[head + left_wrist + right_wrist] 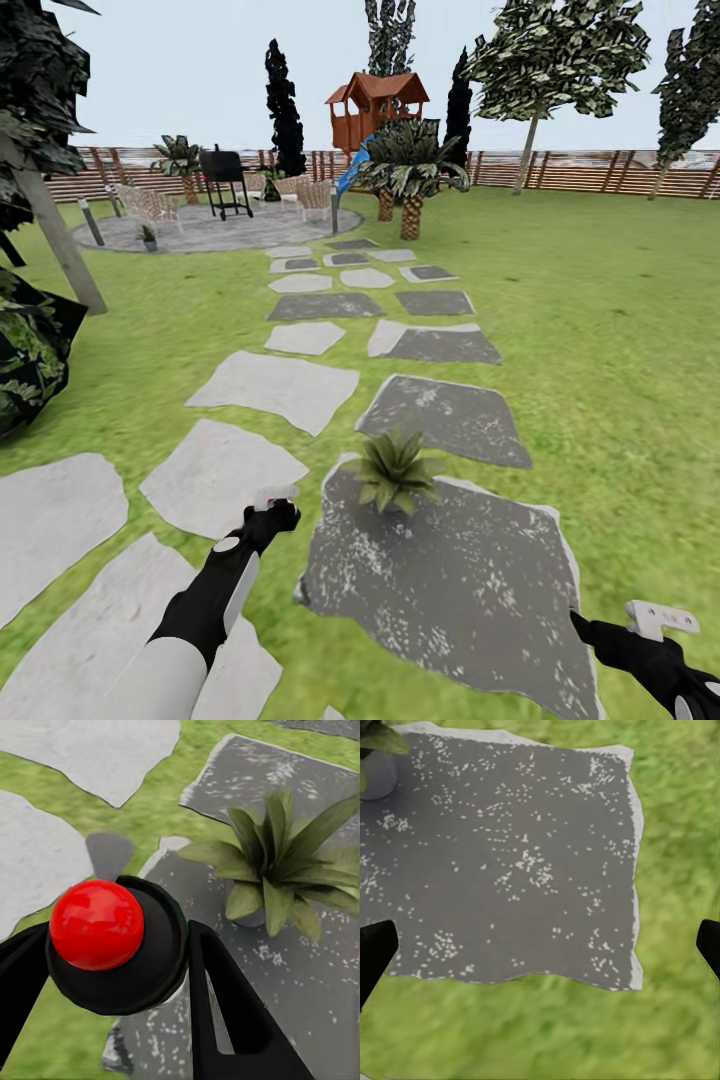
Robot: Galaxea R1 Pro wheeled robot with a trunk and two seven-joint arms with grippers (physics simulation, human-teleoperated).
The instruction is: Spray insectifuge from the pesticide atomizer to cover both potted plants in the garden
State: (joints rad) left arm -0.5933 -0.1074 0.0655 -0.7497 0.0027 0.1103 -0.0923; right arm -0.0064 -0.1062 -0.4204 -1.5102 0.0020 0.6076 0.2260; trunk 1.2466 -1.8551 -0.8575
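Gripping the pesticide atomizer [97,924] in our left fingers [225,1020] near a potted plant [393,470]; right fingers [376,949] spread open.

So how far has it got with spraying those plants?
Picking up looks done: the left pincer is shut on the atomizer, red top showing. It is aimed near one potted plant on a dark slab. No spray shows, so both plants seem left, including one by the patio. The right pincer is open.
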